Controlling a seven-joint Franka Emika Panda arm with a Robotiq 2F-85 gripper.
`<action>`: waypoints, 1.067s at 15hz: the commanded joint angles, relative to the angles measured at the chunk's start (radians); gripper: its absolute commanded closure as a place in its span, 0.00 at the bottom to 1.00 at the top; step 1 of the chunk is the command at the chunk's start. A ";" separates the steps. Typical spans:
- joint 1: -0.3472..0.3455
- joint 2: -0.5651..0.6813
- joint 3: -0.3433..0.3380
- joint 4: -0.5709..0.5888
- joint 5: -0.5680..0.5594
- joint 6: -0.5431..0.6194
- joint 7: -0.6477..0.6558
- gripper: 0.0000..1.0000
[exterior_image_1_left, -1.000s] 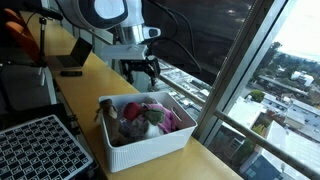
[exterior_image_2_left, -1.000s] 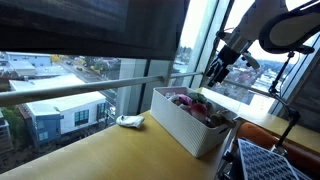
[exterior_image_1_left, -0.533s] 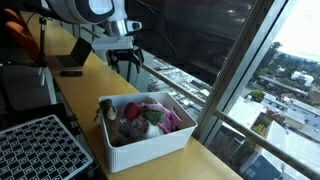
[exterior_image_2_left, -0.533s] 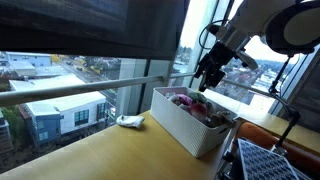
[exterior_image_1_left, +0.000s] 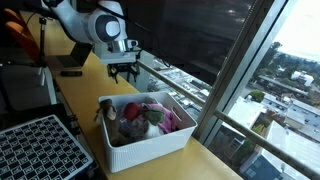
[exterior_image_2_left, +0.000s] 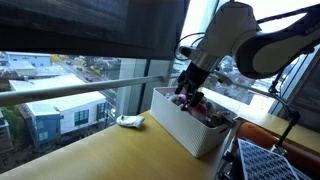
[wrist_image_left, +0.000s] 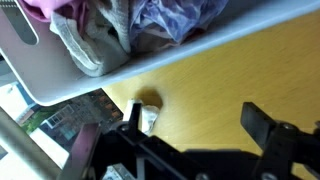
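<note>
White bin of clothes lies untouched; the gripper, apart and empty, has swung left, down toward the counter.

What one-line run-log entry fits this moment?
gripper: open, empty | place: over wooden table, beside white bin | bin: holds cloths | contact: none seen
</note>
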 joint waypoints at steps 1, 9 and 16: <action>0.029 0.191 0.000 0.203 -0.055 -0.006 0.001 0.00; 0.021 0.527 0.005 0.646 -0.015 -0.067 -0.102 0.00; 0.034 0.762 0.011 0.992 0.041 -0.199 -0.098 0.00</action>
